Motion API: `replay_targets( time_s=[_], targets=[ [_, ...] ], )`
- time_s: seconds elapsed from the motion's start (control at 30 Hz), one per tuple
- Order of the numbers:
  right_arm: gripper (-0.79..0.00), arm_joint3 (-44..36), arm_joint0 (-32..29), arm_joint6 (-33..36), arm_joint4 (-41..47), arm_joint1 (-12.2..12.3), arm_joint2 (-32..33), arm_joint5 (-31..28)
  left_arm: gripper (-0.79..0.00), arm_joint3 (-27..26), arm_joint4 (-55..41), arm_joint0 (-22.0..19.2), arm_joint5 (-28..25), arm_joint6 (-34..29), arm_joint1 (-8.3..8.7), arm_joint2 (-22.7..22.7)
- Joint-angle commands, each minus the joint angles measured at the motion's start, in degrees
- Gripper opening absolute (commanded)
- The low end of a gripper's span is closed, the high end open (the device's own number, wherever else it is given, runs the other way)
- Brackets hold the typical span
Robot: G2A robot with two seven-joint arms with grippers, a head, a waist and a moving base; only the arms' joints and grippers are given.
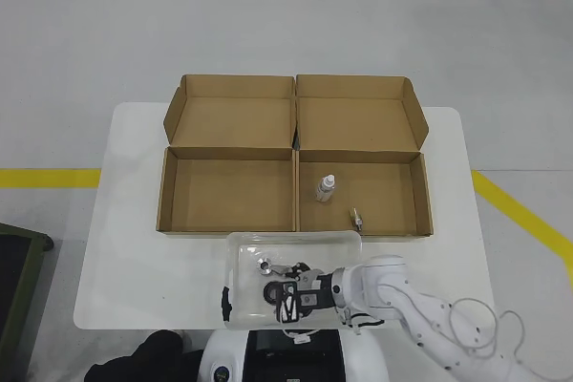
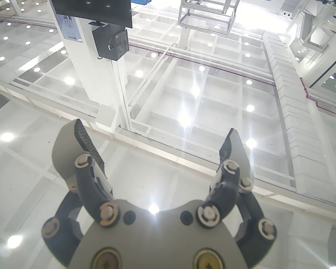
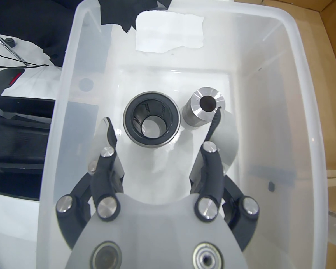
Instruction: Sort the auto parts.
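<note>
The right gripper (image 3: 163, 115) hangs spread wide in the clear bin (image 3: 302, 57), the black bearing (image 3: 130, 125) lying between its fingertips.

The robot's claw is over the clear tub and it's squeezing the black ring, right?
Not quite. The right gripper is over the clear tub, but it is open, not squeezing: the right wrist view shows its fingers spread apart and the black ring standing free.
</note>
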Motion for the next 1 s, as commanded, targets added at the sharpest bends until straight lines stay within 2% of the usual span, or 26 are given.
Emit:
replay_targets(
  time_s=[0.0, 0.13, 0.3, 0.37, 0.53, 0.63, 0.77, 0.97],
  targets=[
    [-0.363, 0.4, 0.4, -0.2, 0.0, -0.2, -0.6, -0.1, 0.0, 0.0, 0.0, 0.0, 0.0, 0.0, 0.0, 0.0],
    [-0.388, 1.5, 1.1, -0.4, 0.0, -0.7, -1.5, -0.2, 0.0, 0.0, 0.0, 0.0, 0.0, 0.0, 0.0, 0.0],
    [-0.336, 3.0, 2.1, -0.8, -0.1, -1.3, -2.5, -0.4, 0.0, 0.0, 0.0, 0.0, 0.0, 0.0, 0.0, 0.0],
    [-0.348, 3.4, 2.4, -1.0, -0.1, -1.5, -2.8, -0.4, 0.0, 0.0, 0.0, 0.0, 0.0, 0.0, 0.0, 0.0],
    [-0.44, 4.3, 3.0, -1.4, -0.3, -1.9, -3.5, -0.5, 0.0, 0.0, 0.0, 0.0, 0.0, 0.0, 0.0, 0.0],
    [-0.526, 4.8, 3.2, -1.8, -0.2, -2.1, -3.5, -0.6, 0.0, 0.0, 0.0, 0.0, 0.0, 0.0, 0.0, 0.0],
    [-0.767, 4.8, 3.2, -2.5, 0.2, -2.1, -3.0, -1.3, 0.0, 0.0, 0.0, 0.0, 0.0, 0.0, 0.0, 0.0],
    [-0.785, 3.3, 2.7, -3.9, 1.5, -1.6, -1.0, -2.4, 0.0, 0.0, 0.0, 0.0, 0.0, 0.0, 0.0, 0.0]
  ],
)
